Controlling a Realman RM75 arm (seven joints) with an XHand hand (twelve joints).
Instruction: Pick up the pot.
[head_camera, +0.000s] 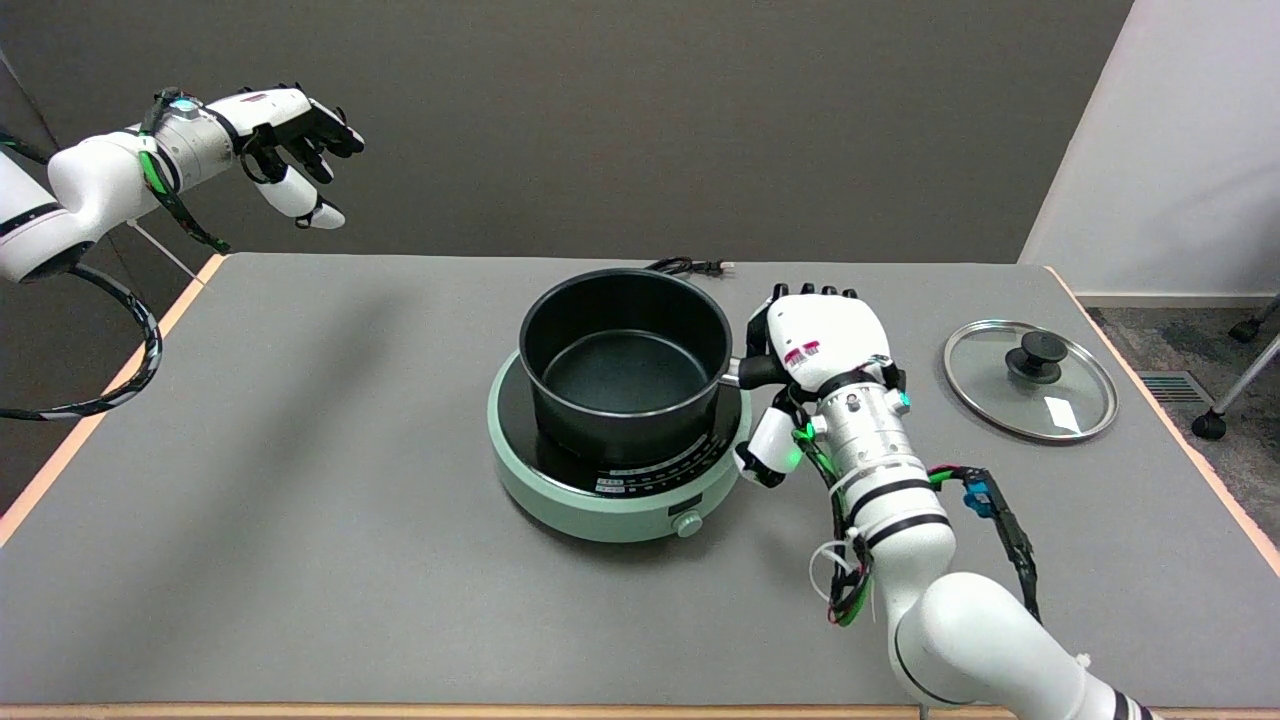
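Head view: the robot hand (815, 345) lies palm down over the pot's handle (755, 372), whose black stub shows just under its left edge. Its fingers curl down over the far side and the thumb hangs low beside the cooker; whether they have closed on the handle cannot be told. The pot (625, 365), black and lidless, stands immediately left of the robot hand on a green cooker (610, 475) that rests on the grey surface (300, 480). To the right of the robot hand, well apart, a glass lid (1030, 380) lies flat. A cord (690, 266) lies behind the pot, beyond the fingertips.
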